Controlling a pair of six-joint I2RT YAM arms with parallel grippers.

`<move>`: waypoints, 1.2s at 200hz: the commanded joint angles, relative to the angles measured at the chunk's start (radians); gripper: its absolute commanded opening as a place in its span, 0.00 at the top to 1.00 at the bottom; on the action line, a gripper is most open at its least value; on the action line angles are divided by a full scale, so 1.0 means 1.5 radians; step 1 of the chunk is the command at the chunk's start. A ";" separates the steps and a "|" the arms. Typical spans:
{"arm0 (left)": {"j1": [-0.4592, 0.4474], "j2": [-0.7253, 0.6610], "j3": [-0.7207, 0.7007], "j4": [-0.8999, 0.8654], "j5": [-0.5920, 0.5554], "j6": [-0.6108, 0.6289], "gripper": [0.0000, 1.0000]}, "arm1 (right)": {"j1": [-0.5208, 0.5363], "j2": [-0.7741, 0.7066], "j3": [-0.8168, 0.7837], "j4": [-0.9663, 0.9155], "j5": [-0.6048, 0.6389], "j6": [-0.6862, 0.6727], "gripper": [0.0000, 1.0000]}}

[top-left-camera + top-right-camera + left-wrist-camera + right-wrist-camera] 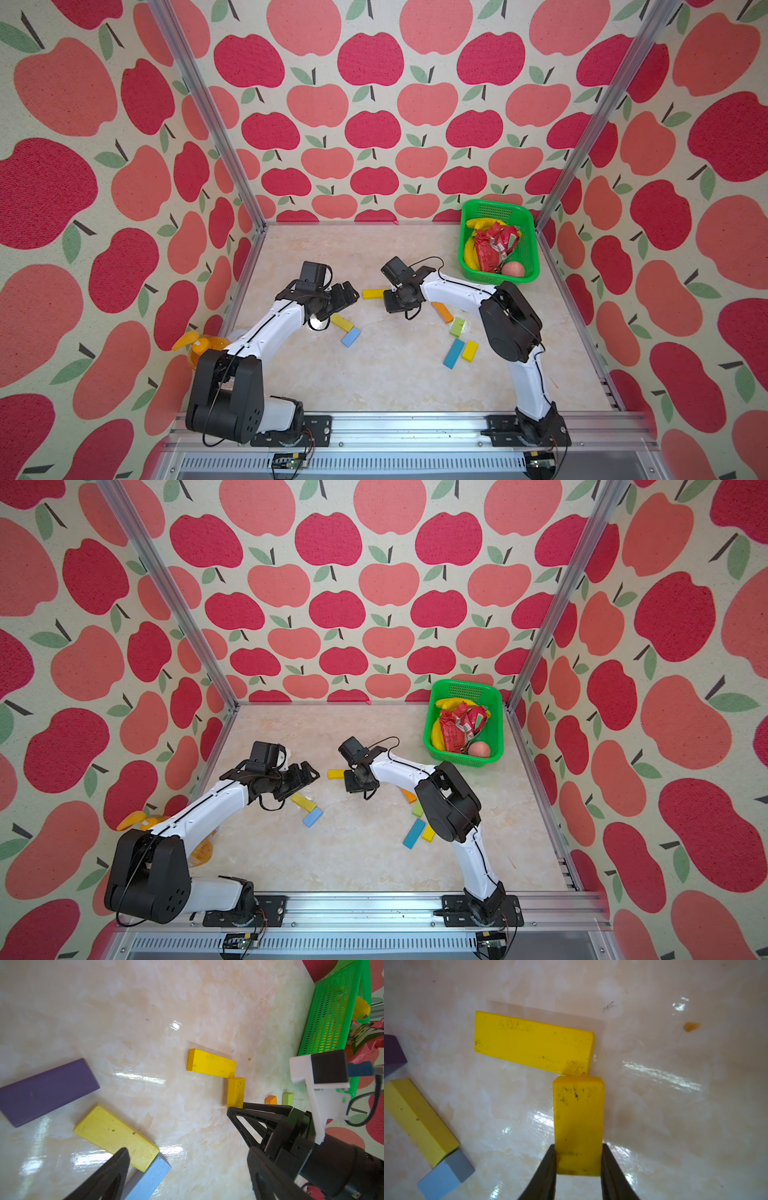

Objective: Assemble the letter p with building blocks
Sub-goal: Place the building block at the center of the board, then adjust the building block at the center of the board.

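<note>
My right gripper is shut on a short yellow block. The block's free end sits just off the right end of a long yellow block lying flat, the two forming a corner. In both top views this long block lies between the two grippers. My left gripper hangs open over bare table, holding nothing. Beside it a yellow block butts a light blue block, and a purple block lies close by. The purple one is hidden under the left arm in both top views.
Near the right arm lie loose blocks: orange, light green, blue and yellow. A green basket with bananas, a red packet and a round fruit stands at the back right. An orange plastic object sits by the left arm.
</note>
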 commanded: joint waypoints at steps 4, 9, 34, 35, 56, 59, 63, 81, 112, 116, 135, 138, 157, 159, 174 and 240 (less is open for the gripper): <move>-0.006 0.014 0.019 -0.001 -0.013 -0.005 0.09 | 0.006 -0.005 -0.018 -0.005 0.012 0.018 0.75; -0.006 0.015 0.018 0.000 -0.014 -0.005 0.09 | 0.005 -0.004 -0.017 -0.005 0.011 0.018 0.75; -0.009 0.016 0.020 -0.003 -0.016 -0.004 0.09 | 0.007 -0.005 -0.024 -0.001 0.010 0.023 0.75; -0.009 0.016 0.020 -0.003 -0.016 -0.004 0.09 | 0.007 -0.005 -0.024 -0.001 0.009 0.023 0.75; -0.010 0.017 0.019 -0.003 -0.020 -0.002 0.08 | 0.007 -0.006 -0.026 0.004 0.012 0.024 0.75; -0.009 0.018 0.019 -0.003 -0.020 -0.002 0.09 | 0.007 -0.006 -0.024 0.004 0.012 0.024 0.75; -0.009 0.019 0.019 -0.002 -0.020 -0.002 0.08 | 0.008 -0.005 -0.023 0.004 0.011 0.025 0.74; -0.009 0.027 0.019 0.000 -0.018 -0.002 0.09 | 0.008 0.000 -0.015 0.004 0.002 0.025 0.69; -0.010 0.041 0.017 0.011 -0.017 -0.005 0.08 | 0.010 -0.009 -0.017 0.017 -0.018 0.023 0.49; -0.011 0.043 0.018 0.013 -0.017 -0.005 0.09 | 0.010 -0.012 -0.018 0.019 -0.019 0.020 0.47; -0.010 0.063 0.025 0.018 -0.019 -0.004 0.08 | 0.007 -0.038 -0.023 0.030 -0.017 0.005 0.38; -0.010 0.067 0.028 0.017 -0.020 -0.004 0.08 | 0.006 -0.044 -0.024 0.033 -0.018 0.003 0.38; -0.010 0.093 0.050 0.017 -0.022 0.001 0.09 | -0.011 -0.086 -0.036 0.051 -0.024 -0.017 0.38; -0.010 0.096 0.053 0.017 -0.022 0.001 0.09 | -0.014 -0.090 -0.037 0.053 -0.026 -0.019 0.38; -0.009 0.119 0.073 0.025 -0.018 0.004 0.12 | -0.047 -0.105 -0.041 0.067 -0.069 -0.028 0.41; -0.007 0.248 0.151 0.059 0.009 -0.001 0.57 | -0.166 -0.021 -0.004 0.129 -0.293 -0.019 0.89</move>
